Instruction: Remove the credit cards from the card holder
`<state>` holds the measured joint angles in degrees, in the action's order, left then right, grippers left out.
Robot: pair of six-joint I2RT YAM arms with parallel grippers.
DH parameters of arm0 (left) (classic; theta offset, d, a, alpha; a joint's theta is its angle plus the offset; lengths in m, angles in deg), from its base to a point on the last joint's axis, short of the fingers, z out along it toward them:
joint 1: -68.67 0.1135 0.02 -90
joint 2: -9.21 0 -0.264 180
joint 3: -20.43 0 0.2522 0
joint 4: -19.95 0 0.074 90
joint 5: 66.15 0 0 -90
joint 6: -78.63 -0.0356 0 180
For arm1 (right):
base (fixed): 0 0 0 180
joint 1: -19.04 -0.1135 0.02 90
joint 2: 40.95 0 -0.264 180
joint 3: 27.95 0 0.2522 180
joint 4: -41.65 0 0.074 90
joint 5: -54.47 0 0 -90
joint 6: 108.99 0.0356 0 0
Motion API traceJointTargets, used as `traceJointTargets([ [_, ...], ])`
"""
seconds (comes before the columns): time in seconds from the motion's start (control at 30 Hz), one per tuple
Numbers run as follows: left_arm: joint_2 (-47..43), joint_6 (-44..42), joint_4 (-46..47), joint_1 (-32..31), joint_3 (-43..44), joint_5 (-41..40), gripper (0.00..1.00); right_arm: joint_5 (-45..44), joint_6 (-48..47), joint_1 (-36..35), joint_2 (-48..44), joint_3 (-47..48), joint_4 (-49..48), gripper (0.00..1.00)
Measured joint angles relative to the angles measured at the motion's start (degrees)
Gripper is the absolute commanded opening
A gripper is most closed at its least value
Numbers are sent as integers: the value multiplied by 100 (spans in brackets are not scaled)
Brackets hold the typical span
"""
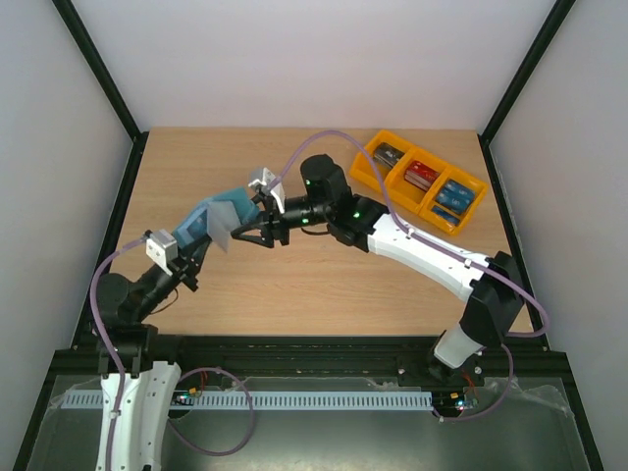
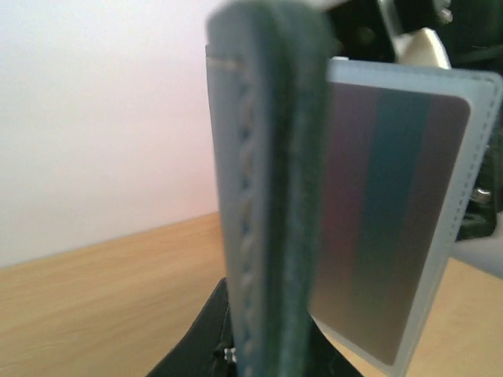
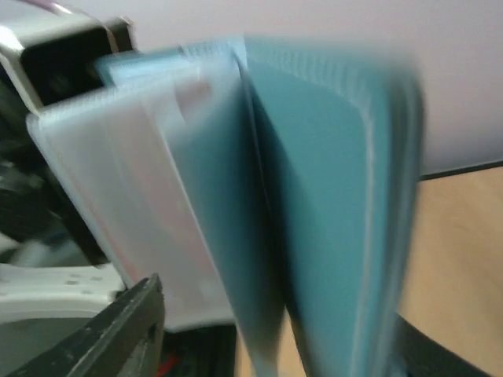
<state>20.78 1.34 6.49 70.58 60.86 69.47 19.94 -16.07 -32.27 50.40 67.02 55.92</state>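
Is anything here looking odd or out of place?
Only the teal-blue folding card holder: it hangs in mid-air, pinched by the left end effector, its clear plastic pocket fanned out sideways. Nothing looks spilled or damaged.

Bg here is pretty plain tbh: light wood table (image 1: 324, 294) boxed in on 3 sides by flat white panels, i.e. back wall (image 1: 314, 59), left wall (image 1: 49, 196) and right wall (image 1: 579, 196). Black frame posts (image 1: 98, 67) run up the back corners, w/ a black rail (image 1: 294, 348) along the near edge of the tabletop. Lighting's soft and even, shadows faint. The white looks a bit pinkish in the wrist cams.
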Motion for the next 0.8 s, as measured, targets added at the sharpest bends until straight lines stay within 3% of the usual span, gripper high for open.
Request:
traceJointTargets([
  [0.27, 638, -2015, -1366, -2, 944, -2413, 2, -1075, 450, 321, -9, -323, -216, 75],
  [0.4, 901, -2553, -1895, -9, 1165, -2997, 2, -1198, 542, 267, -11, -380, -428, 99],
  [0.5, 1073, -2848, -2258, -13, 1198, -3386, 2, -1408, 511, 120, -11, -396, -509, 99],
  [0.63, 1163, -2999, -2651, -11, 1314, -3324, 2, -1687, 551, -181, 9, -404, -780, 99],
  [0.8, 1056, -2752, -2855, -13, 1633, -1873, 2, -1832, 463, -304, 59, -402, -949, 99],
])
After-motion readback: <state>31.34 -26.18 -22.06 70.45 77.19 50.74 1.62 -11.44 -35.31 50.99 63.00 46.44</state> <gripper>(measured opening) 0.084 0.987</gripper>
